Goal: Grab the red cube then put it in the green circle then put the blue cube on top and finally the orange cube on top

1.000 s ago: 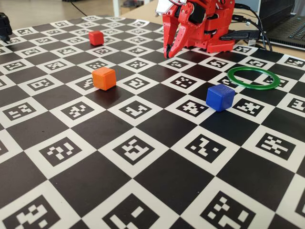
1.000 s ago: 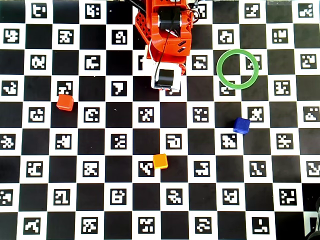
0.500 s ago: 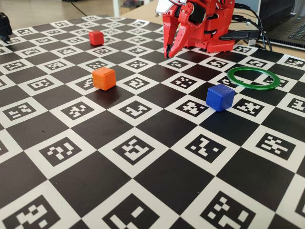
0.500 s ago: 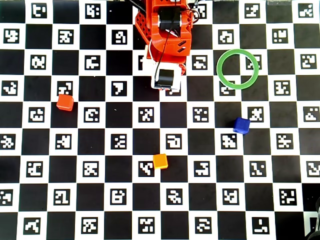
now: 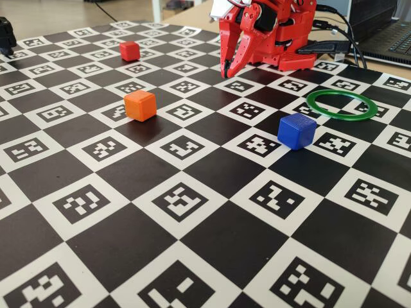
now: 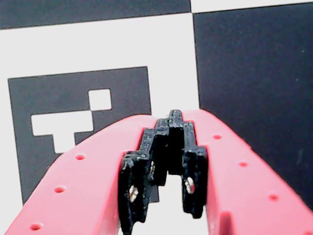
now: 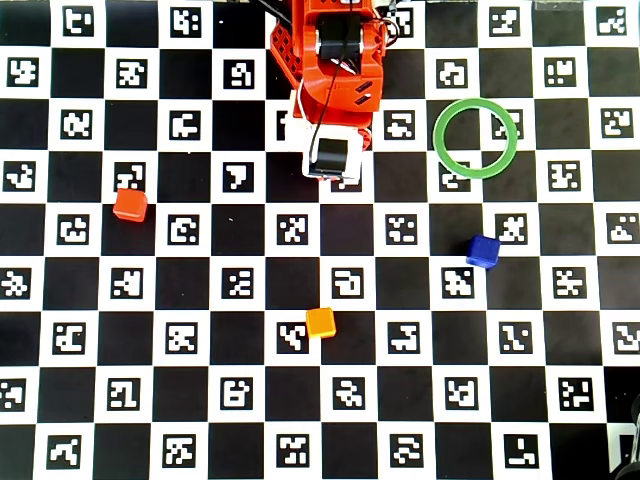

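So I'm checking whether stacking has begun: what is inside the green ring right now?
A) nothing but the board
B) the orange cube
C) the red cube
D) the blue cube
A: in the overhead view the green circle encloses only checkered board, while the red cube, blue cube and orange cube all sit apart from it.

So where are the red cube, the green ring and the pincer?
red cube (image 7: 130,204), overhead view, top face.
green ring (image 7: 442,147), overhead view, left part of its band.
pincer (image 5: 226,72), fixed view, at its closed tips.

Red cube, blue cube, orange cube apart, green circle empty
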Controlling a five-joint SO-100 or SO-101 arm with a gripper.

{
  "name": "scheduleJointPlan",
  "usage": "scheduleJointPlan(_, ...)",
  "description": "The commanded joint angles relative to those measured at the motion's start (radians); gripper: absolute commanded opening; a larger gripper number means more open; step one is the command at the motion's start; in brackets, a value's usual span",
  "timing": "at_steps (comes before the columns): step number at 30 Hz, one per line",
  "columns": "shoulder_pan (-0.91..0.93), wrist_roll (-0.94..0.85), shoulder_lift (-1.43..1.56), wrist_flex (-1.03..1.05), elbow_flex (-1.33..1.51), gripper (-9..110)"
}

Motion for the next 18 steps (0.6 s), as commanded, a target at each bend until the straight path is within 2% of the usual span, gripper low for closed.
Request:
scheduleJointPlan(1,0.003,-0.003,0.048,0.060,0.055,-5)
scheduleJointPlan(14,-0.006,-0.025,0.048,0.064,0.055,-5)
scheduleJointPlan(18,-0.005,0.023,0.048,0.052,0.055,-5)
